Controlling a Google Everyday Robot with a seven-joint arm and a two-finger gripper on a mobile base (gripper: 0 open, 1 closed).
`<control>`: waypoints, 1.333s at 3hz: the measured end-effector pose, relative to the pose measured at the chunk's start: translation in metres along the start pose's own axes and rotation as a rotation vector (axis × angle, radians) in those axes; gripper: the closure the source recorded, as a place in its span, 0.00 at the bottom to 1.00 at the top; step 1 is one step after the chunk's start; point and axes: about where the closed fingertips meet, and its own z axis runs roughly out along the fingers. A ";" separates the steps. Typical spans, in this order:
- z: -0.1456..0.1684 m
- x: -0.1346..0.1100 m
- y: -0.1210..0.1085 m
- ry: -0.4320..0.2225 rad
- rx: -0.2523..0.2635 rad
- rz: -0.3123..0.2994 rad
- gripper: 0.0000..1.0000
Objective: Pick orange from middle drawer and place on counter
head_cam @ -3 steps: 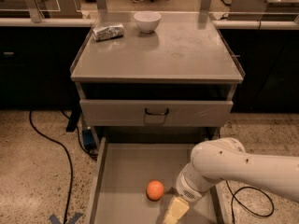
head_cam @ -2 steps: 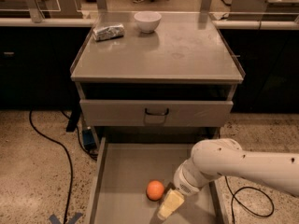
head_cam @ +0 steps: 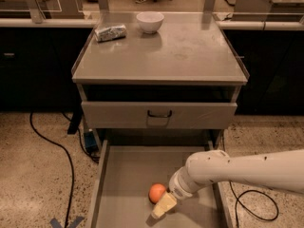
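Inside the pulled-out middle drawer (head_cam: 124, 175), on its bare floor: one orange (head_cam: 156, 193), near the front. Gripper (head_cam: 164, 205): low in the drawer, just beside the orange's right side; whether spread or pressed together cannot be told. On the counter (head_cam: 190, 51): white bowl (head_cam: 150, 22), foil packet (head_cam: 110, 32).

arm (head_cam: 256, 170) reaches in from the 4 o'clock edge, white forearm lying roughly level toward 9 o'clock. wrist (head_cam: 183, 185) bent downward. gripper (head_cam: 163, 206) low near 6 o'clock of view, tip pointing to 7 o'clock.
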 end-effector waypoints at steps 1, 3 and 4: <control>0.000 0.000 0.000 0.000 0.000 0.000 0.00; 0.031 0.006 -0.002 0.038 0.030 0.006 0.00; 0.063 0.001 -0.004 0.052 0.017 0.013 0.00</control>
